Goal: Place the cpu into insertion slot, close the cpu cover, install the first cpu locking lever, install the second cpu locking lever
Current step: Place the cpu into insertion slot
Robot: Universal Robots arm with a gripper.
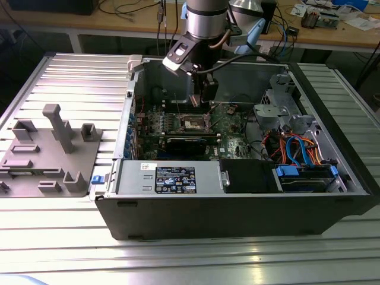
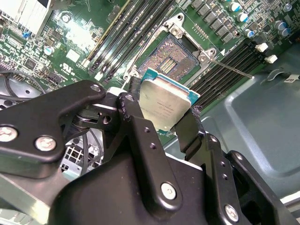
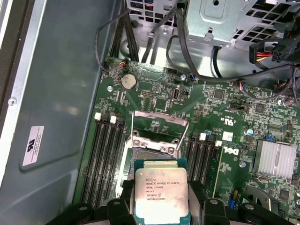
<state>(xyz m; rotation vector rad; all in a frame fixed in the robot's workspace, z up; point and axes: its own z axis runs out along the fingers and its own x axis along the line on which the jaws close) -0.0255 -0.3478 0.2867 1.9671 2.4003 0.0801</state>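
Note:
My gripper [image 2: 164,101] is shut on the cpu [image 2: 166,105], a flat square chip with a silver-grey top, clamped by two opposite edges between black fingers [image 2: 190,129]. The cpu [image 3: 161,192] hangs level a little above the green board and partly overlaps the insertion slot [image 3: 152,150], whose dark pin field [image 2: 171,58] is bare. The cpu cover [image 3: 161,117], a thin silvery frame, stands swung open on the socket's far side. A thin locking lever [image 2: 232,69] sticks out beside the socket. In the exterior view the gripper [image 1: 205,98] reaches down into the open computer case above the slot [image 1: 193,123].
Long memory slots [image 3: 105,154] flank the socket on both sides. A black card [image 1: 187,142], the power supply [image 1: 172,175] and a drive cage with blue and orange cables [image 1: 297,154] fill the case. A grey fixture block [image 1: 53,148] sits at the exterior view's left.

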